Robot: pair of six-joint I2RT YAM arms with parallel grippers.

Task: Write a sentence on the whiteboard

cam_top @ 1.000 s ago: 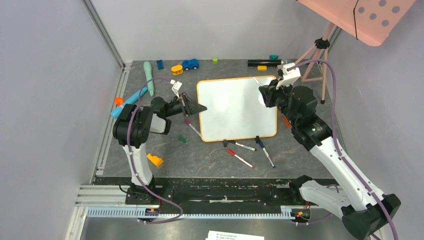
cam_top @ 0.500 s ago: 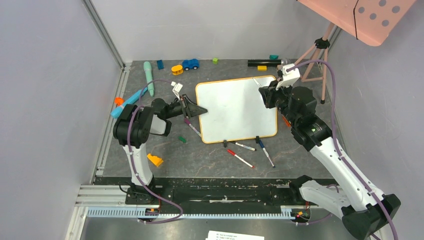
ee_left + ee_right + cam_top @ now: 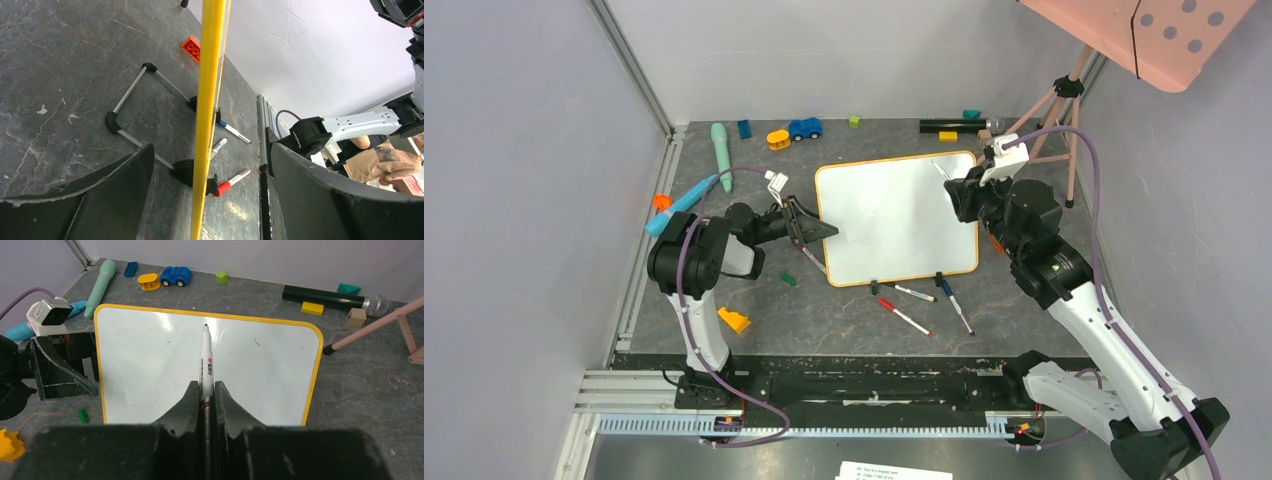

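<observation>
The whiteboard (image 3: 894, 215) is propped up on a stand mid-table, white with a thin yellow frame and black clip feet on its near edge. Its face (image 3: 150, 365) is blank; no sentence shows on it. My left gripper (image 3: 816, 228) is at the board's left edge, open. The yellow frame (image 3: 209, 75) runs between its spread fingers (image 3: 125, 175) without touching either. My right gripper (image 3: 204, 387) hovers over the board's right side (image 3: 951, 195), shut on a white marker (image 3: 206, 355). The marker's uncapped teal tip points toward the board's far edge.
Three loose markers, one of them red (image 3: 905, 317) and one blue (image 3: 956, 305), lie in front of the board, and a purple one (image 3: 809, 255) lies by its left edge. An orange block (image 3: 734, 320) is near left. A toy car (image 3: 804, 128), a teal microphone (image 3: 720, 150) and a black tube (image 3: 952, 126) line the back. A tripod (image 3: 1054, 110) stands back right.
My left gripper, shut on the board's left edge a second ago, has opened wide and dropped slightly toward me. The right gripper, still holding the marker, drifted a little toward me.
</observation>
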